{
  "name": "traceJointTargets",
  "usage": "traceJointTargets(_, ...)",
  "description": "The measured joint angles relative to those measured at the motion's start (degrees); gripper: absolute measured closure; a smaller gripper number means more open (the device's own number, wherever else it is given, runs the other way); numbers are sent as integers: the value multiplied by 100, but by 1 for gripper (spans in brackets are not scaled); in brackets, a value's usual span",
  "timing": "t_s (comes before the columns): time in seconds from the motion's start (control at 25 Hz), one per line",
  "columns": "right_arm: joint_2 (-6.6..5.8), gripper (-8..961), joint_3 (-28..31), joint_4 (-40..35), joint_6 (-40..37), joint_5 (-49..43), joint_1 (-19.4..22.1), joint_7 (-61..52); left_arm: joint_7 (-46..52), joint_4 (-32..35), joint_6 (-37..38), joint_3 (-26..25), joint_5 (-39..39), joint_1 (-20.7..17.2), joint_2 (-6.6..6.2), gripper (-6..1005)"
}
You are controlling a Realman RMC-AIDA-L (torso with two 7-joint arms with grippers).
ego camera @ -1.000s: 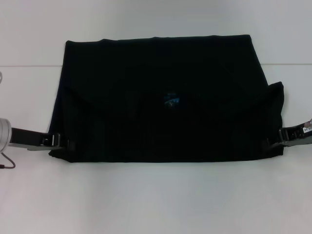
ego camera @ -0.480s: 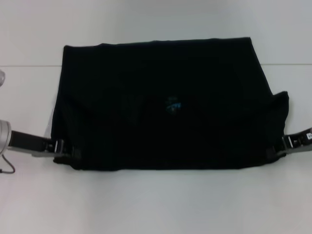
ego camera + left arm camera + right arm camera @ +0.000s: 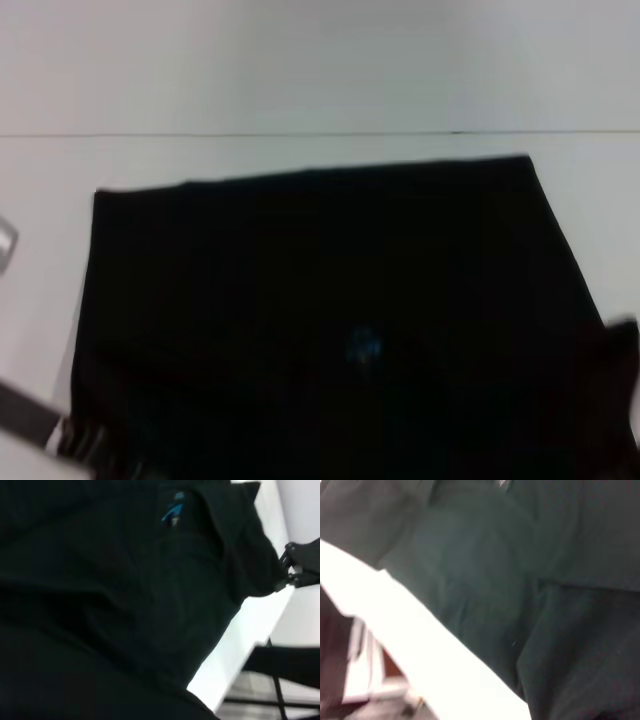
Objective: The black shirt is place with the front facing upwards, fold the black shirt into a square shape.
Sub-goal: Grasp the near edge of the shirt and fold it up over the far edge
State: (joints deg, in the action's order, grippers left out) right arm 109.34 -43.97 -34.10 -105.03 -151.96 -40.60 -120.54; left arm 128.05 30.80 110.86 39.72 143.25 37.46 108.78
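- Two grippers work the near corners of the shirt (image 3: 330, 300), which lies spread wide on the white table (image 3: 300, 90), blue neck label (image 3: 363, 345) showing near the middle.
- Left gripper (image 3: 85, 440): at the near-left corner by the frame's lower edge; whether it grips the cloth I cannot tell.
- Right gripper (image 3: 300, 567): seen from the left wrist view, fingers pinched on the raised right corner, likely lifting that edge to carry the near hem away for a fold.
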Motion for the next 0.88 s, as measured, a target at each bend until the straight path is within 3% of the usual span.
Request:
traceJointTargets(0.2, 111, 887, -525, 20, -264, -7, 126, 173, -26, -185, 149, 174, 241, -41, 56, 966)
traceJointTargets(0.36, 120, 888, -405, 26, -182, 23, 101, 198, -62, -195, 112, 125, 212, 18, 45, 966)
traceJointTargets(0.44, 100, 888, -73, 20, -73, 47, 91, 241, -62, -180, 16, -65, 173, 92, 12, 965)
traceJointTargets(0.56, 8, 888, 690, 38, 21, 79, 69, 311, -42, -173, -206, -734, 156, 235, -78, 965)
traceJointTargets(0.8, -353, 888, 2286, 292, 828, 1024, 98, -88, 257, -241, -1474, -2232, -5, 353, -222, 965)
traceJointTargets(0.88, -355, 888, 2467, 342, 1028, 1241, 125, -168, 374, -297, -1986, -2526, -160, 347, -225, 965)
